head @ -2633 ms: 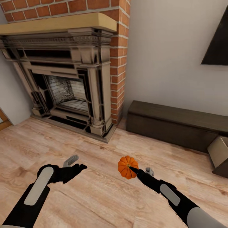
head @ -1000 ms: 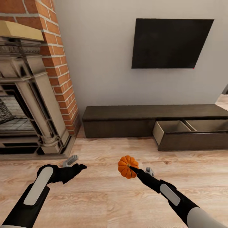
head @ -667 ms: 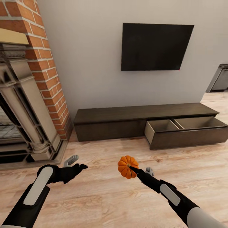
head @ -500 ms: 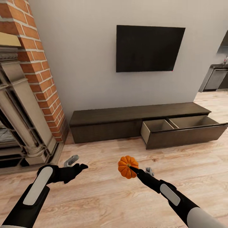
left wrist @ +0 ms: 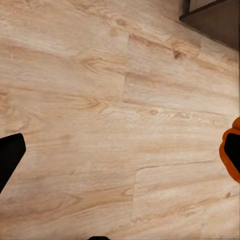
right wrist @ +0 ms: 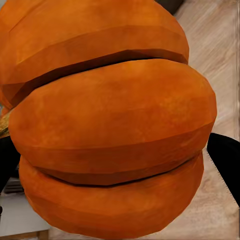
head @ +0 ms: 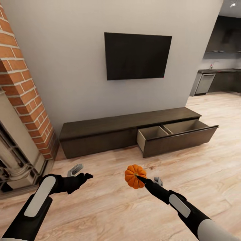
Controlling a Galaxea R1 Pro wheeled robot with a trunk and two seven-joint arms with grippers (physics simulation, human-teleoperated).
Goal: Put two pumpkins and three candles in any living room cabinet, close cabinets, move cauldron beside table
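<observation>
The right claw (head: pixel 138 177) is clenched on a bright-orange ribbed pumpkin (head: pixel 135 176), holding it up above the wooden floor (head: pixel 110 207) in front of the robot; in the right wrist view the pumpkin (right wrist: pixel 110 125) takes up nearly the whole picture, with a dark fingertip (right wrist: pixel 226 157) showing at one edge of it. The left claw (head: pixel 77 174) is released and carries nothing, its fingers spread apart over the bare floor (the left wrist view looks down on the planks (left wrist: pixel 110 125), with a sliver of the orange pumpkin (left wrist: pixel 227 160) at the picture's edge). Ahead, against the pale grey wall, stands the long, low, dark-brown cabinet (head: pixel 97 134). Its right-hand drawer (head: pixel 177 137) is pulled out, showing two pale compartments side by side with nothing in them that can be made out; the left part of the cabinet is closed. A dark flat screen (head: pixel 137 55) hangs on the wall above the cabinet. A brick column (head: pixel 23 97) and part of the fireplace surround (head: pixel 13 160) stand to the left, and a dark kitchen area (head: pixel 217 73) shows far off to the right. The pumpkin is well apart from the open drawer.
</observation>
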